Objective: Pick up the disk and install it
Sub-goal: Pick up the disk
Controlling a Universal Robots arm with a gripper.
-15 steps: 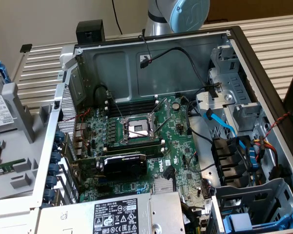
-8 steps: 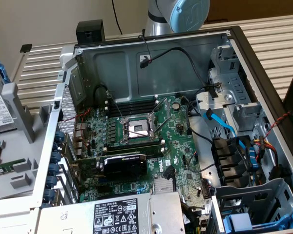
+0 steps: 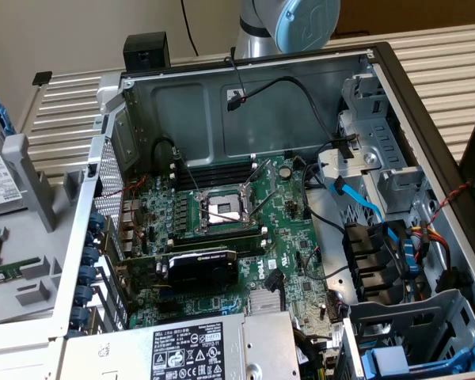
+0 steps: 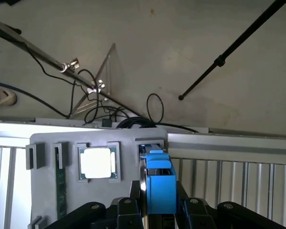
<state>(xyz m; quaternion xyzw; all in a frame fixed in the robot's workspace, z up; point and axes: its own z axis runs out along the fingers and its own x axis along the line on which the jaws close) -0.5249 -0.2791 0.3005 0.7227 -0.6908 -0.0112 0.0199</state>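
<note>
The claw (image 4: 159, 206) pinches the disk (image 4: 159, 183) standing in a grey holder (image 4: 128, 145) (processor (image 4: 97, 162) and memory stick (image 4: 61, 187) slotted beside it); the power supply (image 3: 196, 353) label reads DELL.

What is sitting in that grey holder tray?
A processor chip, a green memory stick and the blue-framed disk, standing on edge in its slot. The gripper, closed on the disk, hides its lower part.

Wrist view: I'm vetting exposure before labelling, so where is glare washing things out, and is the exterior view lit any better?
Wrist view: the processor chip in the grey holder is blown out to white; the disk shows its saturated blue. Exterior view: even light, the power supply label free of glare, the case back wall in soft shadow.
</note>
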